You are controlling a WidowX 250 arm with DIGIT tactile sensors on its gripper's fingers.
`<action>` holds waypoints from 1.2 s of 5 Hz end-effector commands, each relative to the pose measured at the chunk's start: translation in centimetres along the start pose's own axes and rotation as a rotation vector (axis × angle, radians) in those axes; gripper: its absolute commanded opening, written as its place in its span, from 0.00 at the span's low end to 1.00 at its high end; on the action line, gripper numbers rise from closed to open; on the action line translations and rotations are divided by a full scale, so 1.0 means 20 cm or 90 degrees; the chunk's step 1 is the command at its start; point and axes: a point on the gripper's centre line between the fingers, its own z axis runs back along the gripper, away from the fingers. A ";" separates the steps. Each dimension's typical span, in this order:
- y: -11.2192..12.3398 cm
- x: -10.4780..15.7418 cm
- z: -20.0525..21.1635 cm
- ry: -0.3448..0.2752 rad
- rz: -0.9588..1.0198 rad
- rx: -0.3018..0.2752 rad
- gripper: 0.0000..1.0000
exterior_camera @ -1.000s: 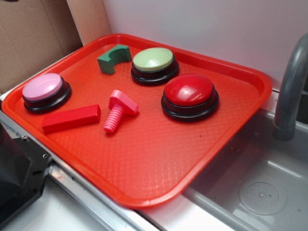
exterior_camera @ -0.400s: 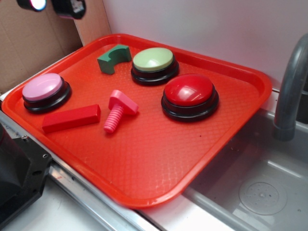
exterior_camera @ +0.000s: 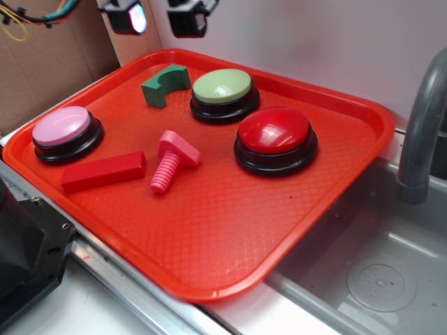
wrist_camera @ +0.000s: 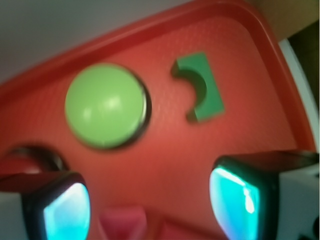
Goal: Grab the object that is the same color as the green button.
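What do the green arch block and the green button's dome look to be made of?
Green arch block: probably painted wood or matte plastic; flat, dull faces, no glare. Green button dome: likely smooth plastic; soft sheen, seated on a glossy black base. The tool hangs open above them.

Block beside button, on tray

The exterior view looks down at an angle from the near side, taking in the whole red tray. The wrist view hangs close above the tray's far end, facing down. Both share the green button and green block.
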 end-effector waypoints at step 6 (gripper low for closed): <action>0.33 0.18 -0.45 0.007 0.029 0.003 0.00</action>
